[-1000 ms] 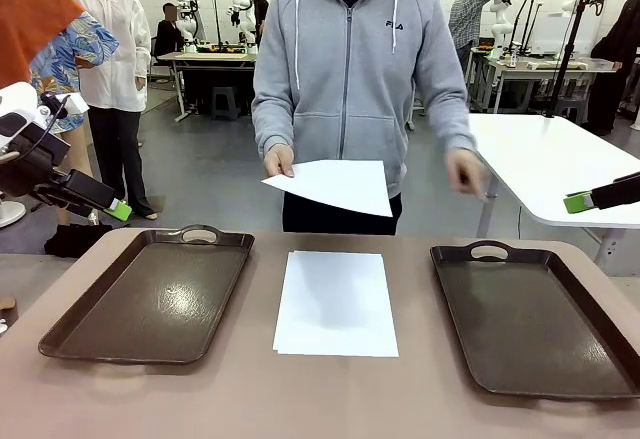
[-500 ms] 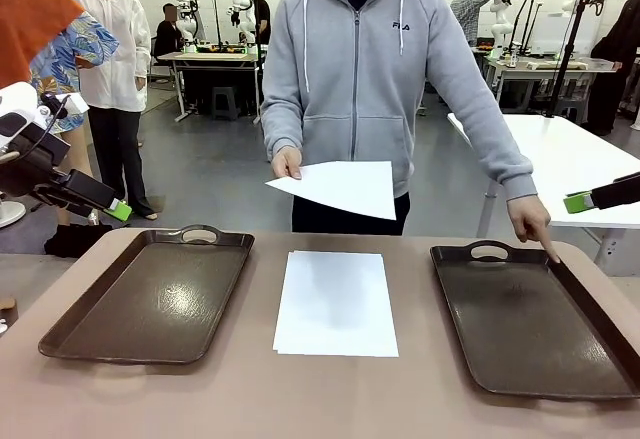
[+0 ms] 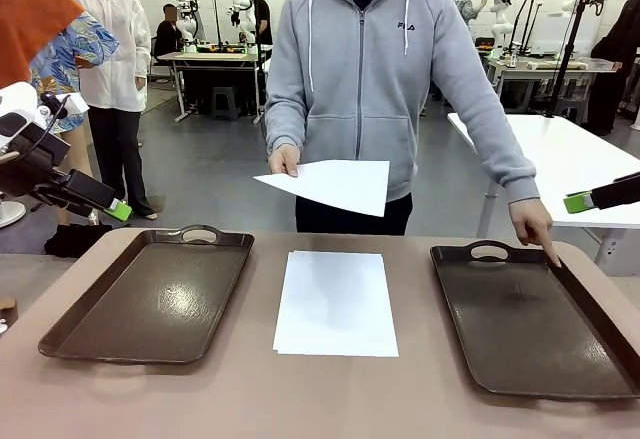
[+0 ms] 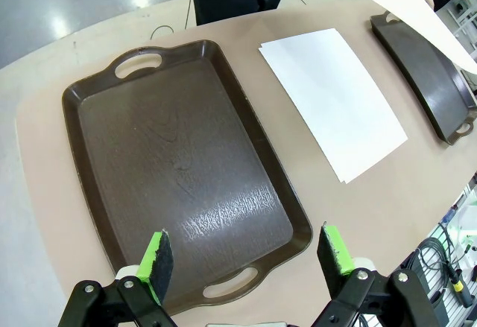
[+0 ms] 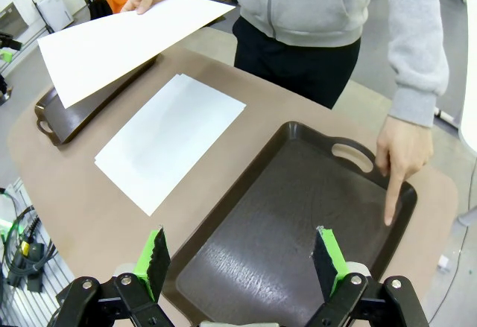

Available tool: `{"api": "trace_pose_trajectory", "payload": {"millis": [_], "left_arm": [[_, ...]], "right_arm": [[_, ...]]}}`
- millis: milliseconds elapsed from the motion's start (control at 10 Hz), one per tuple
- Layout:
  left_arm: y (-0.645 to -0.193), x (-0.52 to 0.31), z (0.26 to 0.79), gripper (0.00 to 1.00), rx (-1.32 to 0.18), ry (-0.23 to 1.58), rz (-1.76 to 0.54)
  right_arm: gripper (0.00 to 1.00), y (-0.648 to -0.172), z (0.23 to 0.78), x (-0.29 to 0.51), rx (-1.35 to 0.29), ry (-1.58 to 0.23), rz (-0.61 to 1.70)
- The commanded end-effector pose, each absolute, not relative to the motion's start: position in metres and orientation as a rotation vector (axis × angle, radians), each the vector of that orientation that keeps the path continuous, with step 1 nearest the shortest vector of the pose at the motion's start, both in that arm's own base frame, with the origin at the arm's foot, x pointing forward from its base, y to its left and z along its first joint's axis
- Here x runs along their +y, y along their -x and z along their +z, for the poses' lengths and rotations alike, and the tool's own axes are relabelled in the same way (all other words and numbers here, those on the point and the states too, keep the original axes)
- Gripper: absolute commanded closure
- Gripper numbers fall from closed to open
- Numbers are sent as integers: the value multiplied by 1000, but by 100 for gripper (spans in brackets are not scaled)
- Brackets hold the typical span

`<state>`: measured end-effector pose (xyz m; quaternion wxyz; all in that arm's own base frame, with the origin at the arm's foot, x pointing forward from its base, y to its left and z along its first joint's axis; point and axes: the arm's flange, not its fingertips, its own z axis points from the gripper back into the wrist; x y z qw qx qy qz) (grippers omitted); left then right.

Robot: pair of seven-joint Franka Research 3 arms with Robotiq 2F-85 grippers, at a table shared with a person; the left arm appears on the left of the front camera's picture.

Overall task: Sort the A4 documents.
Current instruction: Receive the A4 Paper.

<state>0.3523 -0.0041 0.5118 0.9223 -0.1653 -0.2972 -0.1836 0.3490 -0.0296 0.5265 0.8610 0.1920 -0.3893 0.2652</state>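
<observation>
A stack of white A4 documents (image 3: 336,302) lies flat in the middle of the table, between two dark brown trays; the stack (image 4: 333,97) (image 5: 169,139) also appears in both wrist views. The person holds one more sheet (image 3: 328,183) (image 5: 119,40) above the table's far edge. The other hand (image 3: 531,225) (image 5: 398,161) points a finger onto the right tray (image 3: 535,320) (image 5: 291,215). My left gripper (image 4: 247,257) hovers open above the left tray (image 3: 155,296) (image 4: 179,163). Over the right tray, my right gripper (image 5: 242,262) is open and holds nothing.
My left arm (image 3: 60,184) hangs off the table's left side and my right arm's fingertip (image 3: 578,201) shows at the right edge. A white table (image 3: 560,164) stands behind on the right. Other people stand in the background.
The person's free hand swung out to the right and came down with a finger on the right tray. The held sheet shifted slightly. Neither arm has moved.
</observation>
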Motion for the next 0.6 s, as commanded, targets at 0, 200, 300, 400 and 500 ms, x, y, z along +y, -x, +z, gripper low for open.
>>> {"api": "trace_pose_trajectory", "payload": {"millis": [0, 200, 300, 400, 500], "left_arm": [[-353, -3, 511, 0, -610, 345, -376], [-353, -3, 511, 0, -610, 345, -376], [-353, -3, 511, 0, -610, 345, -376], [-353, -3, 511, 0, -610, 345, -376], [-353, -3, 511, 0, -610, 345, -376]], "right_arm": [[0, -350, 525, -30, -816, -410, 556], [0, -350, 525, -30, -816, -410, 556], [0, -350, 525, -30, -816, -410, 556], [0, -350, 525, -30, -816, -410, 556], [0, -350, 525, -30, -816, -410, 556]]}}
